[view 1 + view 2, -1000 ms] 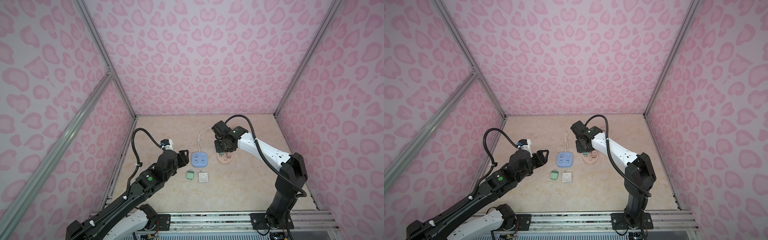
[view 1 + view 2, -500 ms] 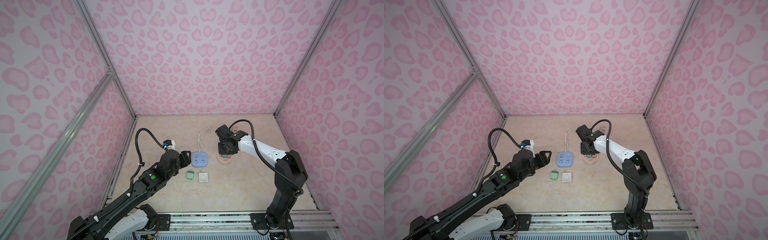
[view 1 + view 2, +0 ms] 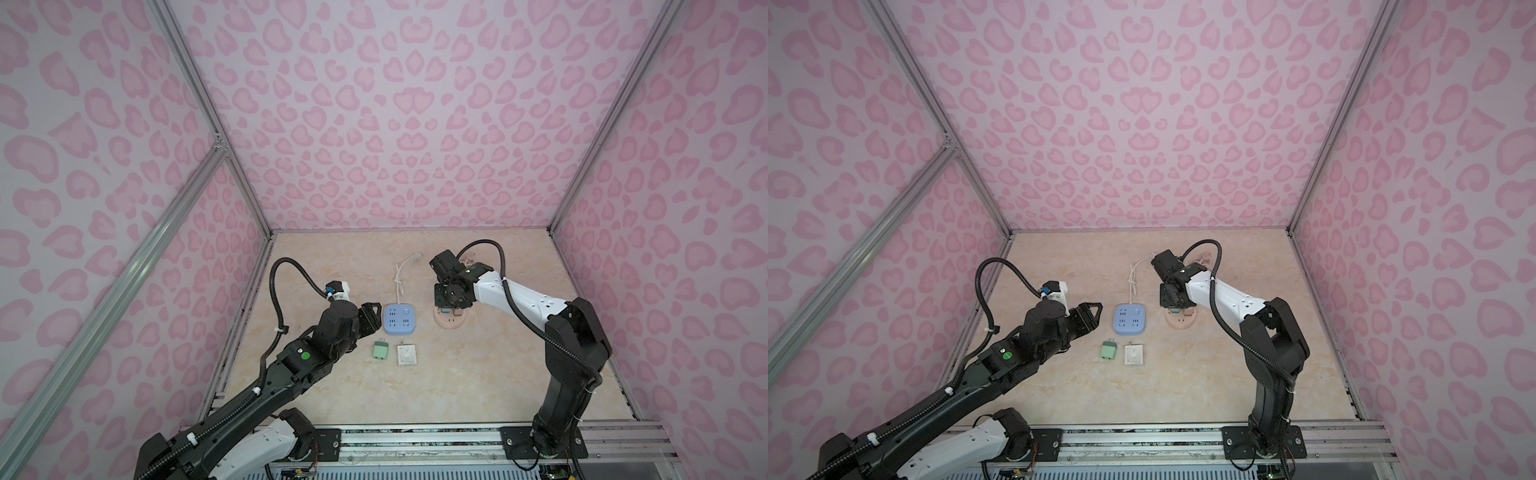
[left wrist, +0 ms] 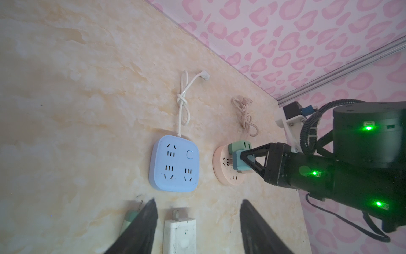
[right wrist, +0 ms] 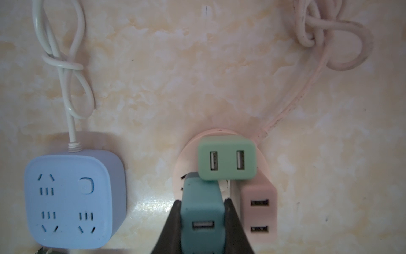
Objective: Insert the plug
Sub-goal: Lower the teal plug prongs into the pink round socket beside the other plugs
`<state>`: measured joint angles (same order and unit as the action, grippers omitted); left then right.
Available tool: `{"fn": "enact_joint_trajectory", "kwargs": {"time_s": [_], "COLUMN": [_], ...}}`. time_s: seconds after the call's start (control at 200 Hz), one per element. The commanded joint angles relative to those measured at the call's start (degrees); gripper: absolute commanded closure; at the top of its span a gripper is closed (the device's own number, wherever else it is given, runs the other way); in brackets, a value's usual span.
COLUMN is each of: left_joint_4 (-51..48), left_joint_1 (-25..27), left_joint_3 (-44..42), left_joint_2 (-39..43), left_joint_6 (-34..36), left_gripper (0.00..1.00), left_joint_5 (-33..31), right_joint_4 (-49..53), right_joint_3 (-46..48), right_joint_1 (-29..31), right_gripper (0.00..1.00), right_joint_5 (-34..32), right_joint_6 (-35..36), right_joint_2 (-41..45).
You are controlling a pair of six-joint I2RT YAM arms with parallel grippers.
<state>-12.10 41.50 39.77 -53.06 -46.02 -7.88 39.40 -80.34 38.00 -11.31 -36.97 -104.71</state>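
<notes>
On the left, the left hand (image 3: 372, 317) hangs over the bench (image 3: 478, 374). Its two fingers (image 4: 144, 224) are apart and hold nothing. It points at the blue power strip and is well above and away from it, not touching.

Just in front of that hand, a green charger (image 3: 380, 350) lies flat on the bench. A white charger (image 3: 406, 354) lies right next to it. Both are loose.

Next comes the blue power strip (image 3: 399, 318). It is square with round corners, and all its holes are empty. Its white cord (image 3: 400, 278) has a knot in it and runs toward the back wall.

To the right of the strip sits the pink round socket (image 3: 449, 323). A mint-green plug (image 5: 227, 158) with two little ports stands in it. A pink plug (image 5: 258, 209) stands in it too, right beside the mint-green one. The pink cord (image 5: 318, 55) lies in a knotted loop behind the socket.

The right hand (image 5: 203, 202) reaches down over this socket. Its fingers are squeezed on both sides of the teal plug (image 5: 202, 211). The teal plug is right at the socket's face, next to the other two plugs and tipped a little. In the left wrist view its metal pins (image 4: 229, 162) show between the plug and the socket, so it is not pushed all the way in. I cannot tell if the pin tips are in the holes.
</notes>
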Motion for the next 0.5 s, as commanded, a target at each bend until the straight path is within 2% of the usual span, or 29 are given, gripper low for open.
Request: {"fn": "enact_joint_trajectory", "kwargs": {"time_s": [0.0,0.495], "left_joint_4": [1.4,1.9], "left_joint_1": [-0.1,-0.1], "left_joint_3": [-0.3,-1.0], "left_joint_2": [-0.2,-0.3], "left_joint_6": [0.1,0.5], "left_gripper": [0.38,0.38], "left_joint_5": [-0.8,-0.5], "right_joint_4": [-0.7,0.5], "right_joint_3": [0.1,-0.2], "right_joint_1": [0.1,0.5], "right_gripper": [1.00,1.00], "right_joint_5": [0.0,0.6], "right_joint_6": [-0.7,-1.2], "right_joint_2": [-0.9,-4.8]}}
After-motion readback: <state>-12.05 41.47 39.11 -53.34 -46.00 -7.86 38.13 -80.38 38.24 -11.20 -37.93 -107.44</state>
